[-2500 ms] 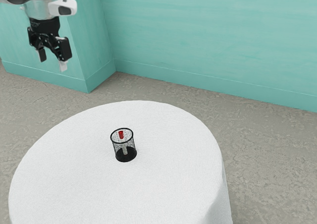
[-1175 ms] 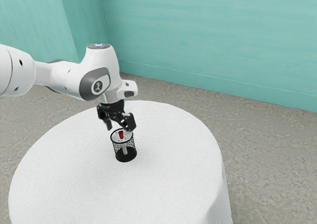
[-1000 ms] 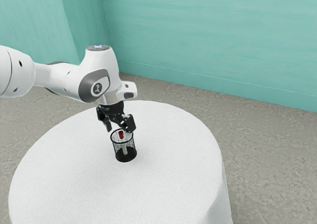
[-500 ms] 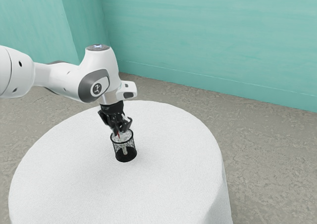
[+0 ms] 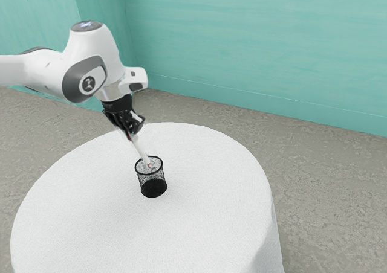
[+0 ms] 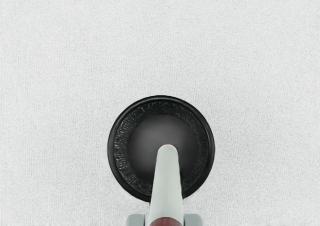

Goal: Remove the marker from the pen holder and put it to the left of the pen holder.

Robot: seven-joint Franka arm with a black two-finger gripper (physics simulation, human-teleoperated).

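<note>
My gripper (image 5: 130,134) is raised above the pen holder, toward the exterior view's upper left of it, and is shut on the red end of the marker. The white body of the marker (image 5: 139,148) slants down from the fingers, its lower end at the mouth of the black mesh pen holder (image 5: 153,188). In the wrist view the marker (image 6: 167,186) stretches out over the round pen holder (image 6: 211,148), with the gripper's fingertips (image 6: 165,220) on both sides of its red part. The pen holder stands upright.
The round table (image 5: 208,224) has a white cloth and carries the pen holder near its middle. Beyond the table's edge lies the grey floor (image 5: 326,182), with a teal wall (image 5: 260,43) behind.
The gripper came down to the pen holder, closed on the marker's red end, and has since risen toward the exterior view's upper left, drawing the marker upward. The pen holder stayed put.
</note>
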